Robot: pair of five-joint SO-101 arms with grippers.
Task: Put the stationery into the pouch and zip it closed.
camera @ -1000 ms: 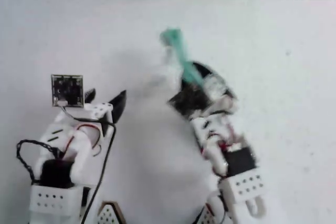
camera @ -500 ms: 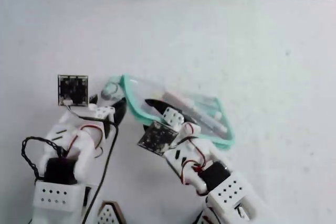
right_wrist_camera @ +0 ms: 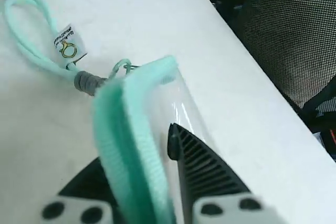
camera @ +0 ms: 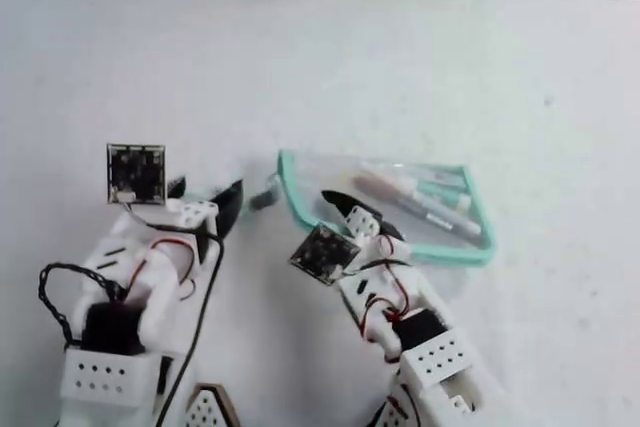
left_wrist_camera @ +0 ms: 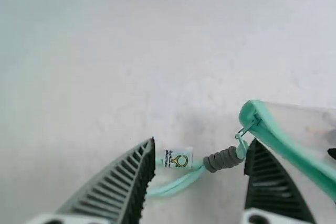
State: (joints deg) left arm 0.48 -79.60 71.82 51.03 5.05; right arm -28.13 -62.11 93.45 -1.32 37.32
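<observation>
Pens [camera: 410, 197] sit inside the clear pouch [camera: 445, 235]; right gripper [right_wrist_camera: 134, 153] pinches its teal edge, apparently steadying it, while left gripper [left_wrist_camera: 202, 179] gapes astride the zipper pull [left_wrist_camera: 223, 158].

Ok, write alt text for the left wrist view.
The left gripper is open, its fingers either side of a mint cord with a grey toggle and white tag, lying on the white table. The cord joins the corner of the clear, mint-edged pouch.
</observation>
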